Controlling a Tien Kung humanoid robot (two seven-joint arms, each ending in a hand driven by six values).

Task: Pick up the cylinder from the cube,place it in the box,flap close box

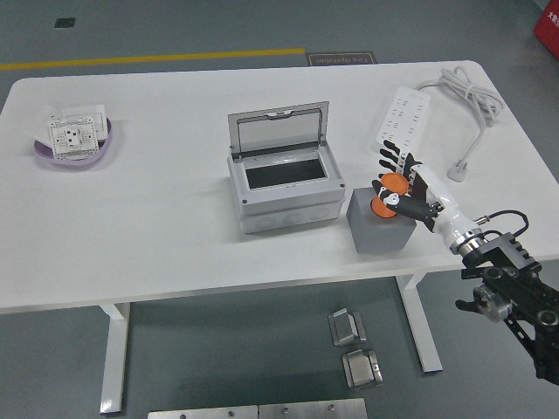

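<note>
An orange cylinder (387,194) stands upright on a dark grey cube (381,226) at the table's front right. My right hand (400,182) reaches in from the lower right and has its open fingers on either side of the cylinder, thumb at the front, other fingers behind. The cylinder still rests on the cube. A grey box (285,179) stands just left of the cube with its clear lid raised at the back and its inside dark. My left hand is out of view.
A white power strip (402,117) with its cable (472,105) lies behind the cube at the back right. A purple dish (74,150) holding a white socket plate sits at the far left. The table's near edge runs just below the cube.
</note>
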